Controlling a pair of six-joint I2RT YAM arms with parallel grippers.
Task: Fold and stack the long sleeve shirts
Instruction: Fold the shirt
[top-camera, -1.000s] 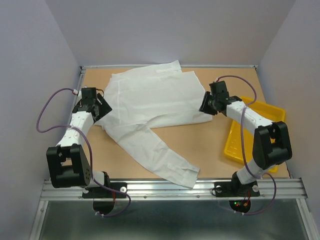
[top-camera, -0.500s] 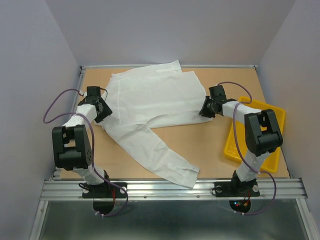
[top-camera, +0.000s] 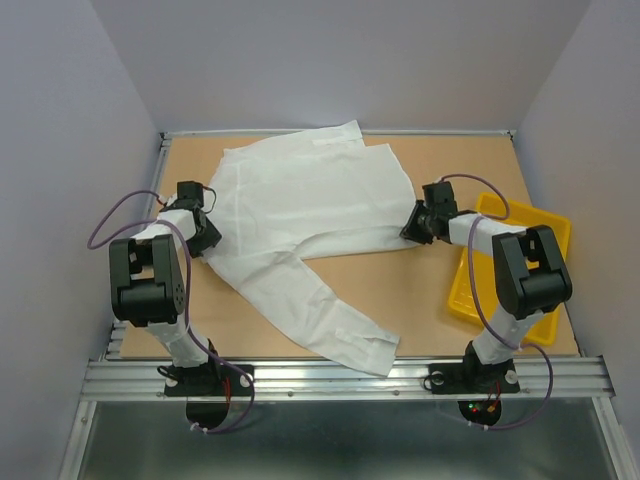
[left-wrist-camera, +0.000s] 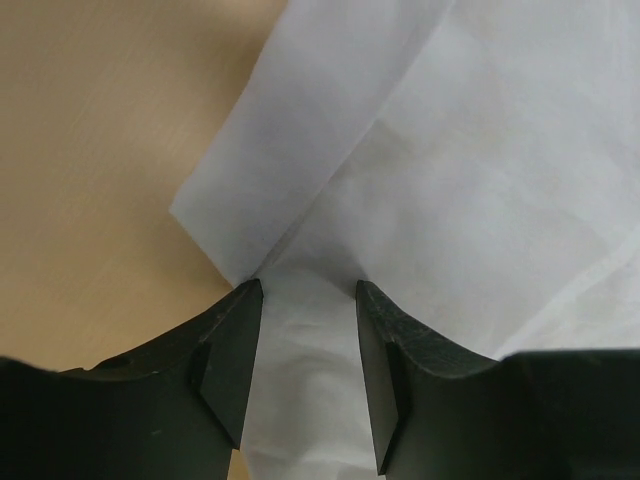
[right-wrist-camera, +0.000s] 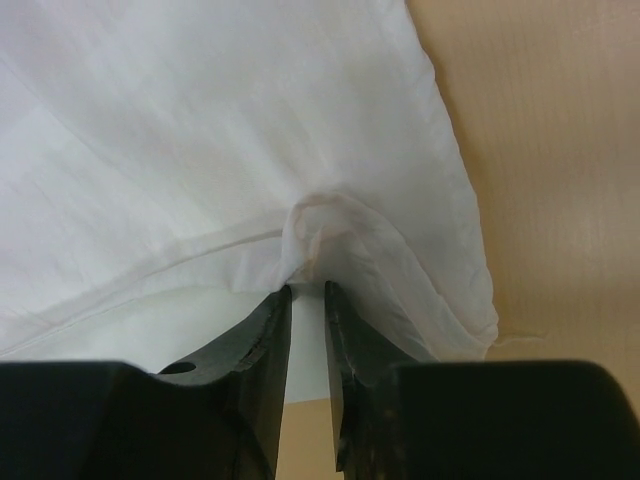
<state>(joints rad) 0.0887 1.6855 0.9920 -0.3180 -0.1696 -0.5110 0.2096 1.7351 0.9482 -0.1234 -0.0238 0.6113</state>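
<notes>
One white long sleeve shirt (top-camera: 300, 200) lies spread on the wooden table, with one sleeve stretched toward the near edge. My left gripper (top-camera: 207, 238) is low at the shirt's left side. In the left wrist view its jaws (left-wrist-camera: 308, 290) stand apart with a flat strip of the shirt (left-wrist-camera: 470, 180) between them. My right gripper (top-camera: 412, 228) is low at the shirt's right hem. In the right wrist view its jaws (right-wrist-camera: 307, 290) are nearly together, with a bunched fold of the shirt (right-wrist-camera: 330, 225) pinched at their tips.
A yellow tray (top-camera: 468, 292) sits at the right of the table, partly under the right arm. The shirt's long sleeve cuff (top-camera: 375, 352) lies near the front rail. Walls close in the table at the back and both sides.
Both arms have swung down and inward, bringing the grippers low onto the shirt's left and right edges. The right hem now looks bunched at the right jaws.
</notes>
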